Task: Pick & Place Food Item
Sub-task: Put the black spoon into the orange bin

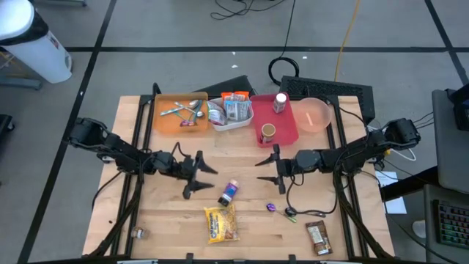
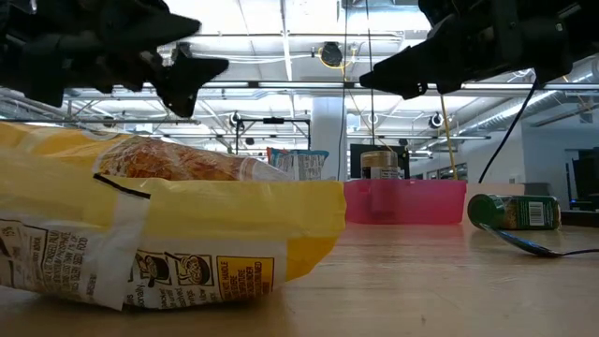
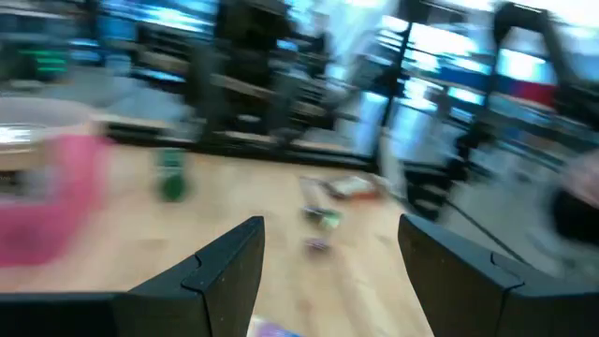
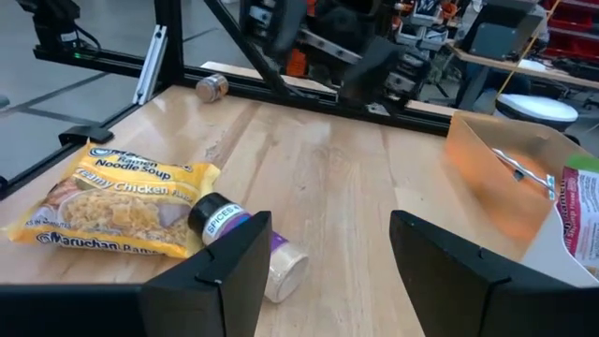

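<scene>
A yellow ramen noodle packet (image 1: pixel 221 223) lies flat on the wooden table near its front edge; it also shows in the right wrist view (image 4: pixel 112 208) and the low view (image 2: pixel 140 229). A spice bottle (image 1: pixel 229 192) with a black cap and purple label lies on its side just beyond the packet, and shows in the right wrist view (image 4: pixel 245 241). My left gripper (image 1: pixel 199 177) is open and empty above the table, left of the bottle. My right gripper (image 1: pixel 270 170) is open and empty, right of and beyond the bottle. The two grippers face each other.
At the back stand an orange bin (image 1: pixel 167 123) with utensils, a white container (image 1: pixel 229 125) of packets, a red tray (image 1: pixel 287 133) with a bottle and a cup, and a pink bowl (image 1: pixel 315 115). A brown snack bar (image 1: pixel 317 237), spoons and a small can (image 1: pixel 137 233) lie near the front.
</scene>
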`<action>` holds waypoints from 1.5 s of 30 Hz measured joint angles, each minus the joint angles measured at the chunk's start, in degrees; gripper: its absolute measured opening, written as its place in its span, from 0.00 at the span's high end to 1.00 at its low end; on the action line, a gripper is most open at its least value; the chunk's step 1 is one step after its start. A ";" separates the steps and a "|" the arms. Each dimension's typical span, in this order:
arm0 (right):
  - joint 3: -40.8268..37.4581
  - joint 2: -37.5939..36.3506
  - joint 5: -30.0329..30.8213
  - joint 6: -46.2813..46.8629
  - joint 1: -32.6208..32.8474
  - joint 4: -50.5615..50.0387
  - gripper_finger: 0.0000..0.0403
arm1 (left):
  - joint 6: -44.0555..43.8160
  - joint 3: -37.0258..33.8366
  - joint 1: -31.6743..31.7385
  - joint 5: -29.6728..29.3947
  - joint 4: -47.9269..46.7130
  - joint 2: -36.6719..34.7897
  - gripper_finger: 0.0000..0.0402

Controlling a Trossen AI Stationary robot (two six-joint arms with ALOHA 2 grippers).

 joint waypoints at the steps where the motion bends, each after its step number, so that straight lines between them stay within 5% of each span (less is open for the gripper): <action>1: 0.00 0.00 0.00 0.10 0.00 0.07 0.48 | 0.91 0.00 -0.04 2.48 -0.07 0.00 0.37; 6: 0.00 0.00 0.00 0.03 0.00 0.14 0.48 | 2.67 0.16 -1.84 3.44 -2.50 0.00 0.37; 15: 0.16 -0.57 -0.01 -2.31 3.42 0.38 0.48 | 5.97 12.94 -4.63 -3.65 -35.58 0.02 0.37; 21: 5.22 -3.81 0.06 2.73 7.50 -15.24 0.48 | 7.04 21.63 -5.86 -3.55 -48.69 0.02 0.37; 28: 12.28 -4.75 3.17 16.28 12.13 -39.94 0.48 | 9.70 22.77 -6.58 -3.50 -49.14 0.02 0.37; 40: 12.41 -4.68 -5.60 41.08 14.66 -57.02 0.48 | 11.29 22.77 -5.11 -3.13 -49.09 0.02 0.37; 45: 9.73 -4.70 -10.72 46.58 16.39 -52.78 0.48 | 12.09 22.73 -3.96 -3.15 -49.07 0.02 0.37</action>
